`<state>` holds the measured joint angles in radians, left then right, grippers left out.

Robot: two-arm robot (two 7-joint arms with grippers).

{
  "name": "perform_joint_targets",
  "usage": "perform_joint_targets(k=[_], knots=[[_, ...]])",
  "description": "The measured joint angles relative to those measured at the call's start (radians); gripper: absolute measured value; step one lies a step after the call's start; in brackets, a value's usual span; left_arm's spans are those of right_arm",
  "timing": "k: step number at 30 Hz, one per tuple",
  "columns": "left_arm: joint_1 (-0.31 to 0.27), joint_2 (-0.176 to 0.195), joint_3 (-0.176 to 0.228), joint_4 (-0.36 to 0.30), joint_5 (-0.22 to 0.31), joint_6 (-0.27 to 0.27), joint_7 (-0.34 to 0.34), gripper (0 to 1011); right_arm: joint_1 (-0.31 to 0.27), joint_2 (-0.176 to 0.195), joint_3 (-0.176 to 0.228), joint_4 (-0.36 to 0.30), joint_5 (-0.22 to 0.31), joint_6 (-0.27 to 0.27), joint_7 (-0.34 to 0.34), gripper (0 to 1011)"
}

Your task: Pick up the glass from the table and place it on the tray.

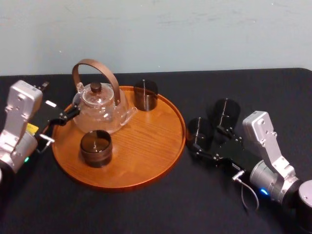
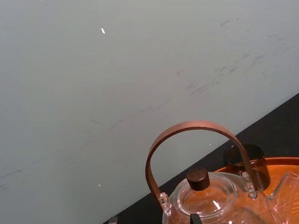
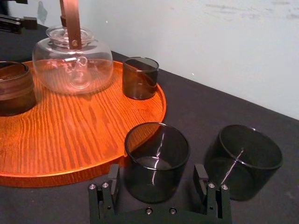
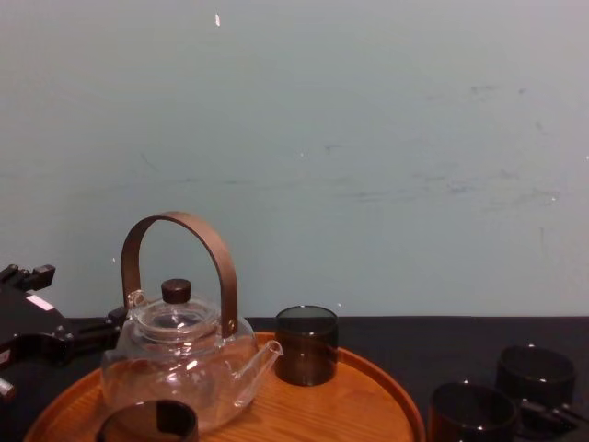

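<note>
As the glass (image 3: 156, 156) is straddled by the spread right gripper (image 3: 157, 173), an even, centred squeeze is advised; the left gripper (image 1: 59, 124) is parked at the tray (image 1: 146, 146).

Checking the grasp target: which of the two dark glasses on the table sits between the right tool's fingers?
The glass nearer the tray, flanked by the open right tool; the other glass stands outside it.

The right tool (image 3: 156, 179) reaches forward, fingers spread wide; the left tool (image 1: 61, 122) is held higher.
</note>
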<state>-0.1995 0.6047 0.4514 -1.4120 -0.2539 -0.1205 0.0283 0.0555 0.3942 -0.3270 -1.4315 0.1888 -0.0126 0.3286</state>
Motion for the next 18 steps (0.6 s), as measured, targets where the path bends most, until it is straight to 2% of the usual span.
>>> perform_joint_targets(k=[18], knots=[[0.0,0.0,0.0,0.0,0.0,0.0,0.0,1001,0.024,-0.035,0.019,0.06,-0.012,-0.014,0.029,1002]])
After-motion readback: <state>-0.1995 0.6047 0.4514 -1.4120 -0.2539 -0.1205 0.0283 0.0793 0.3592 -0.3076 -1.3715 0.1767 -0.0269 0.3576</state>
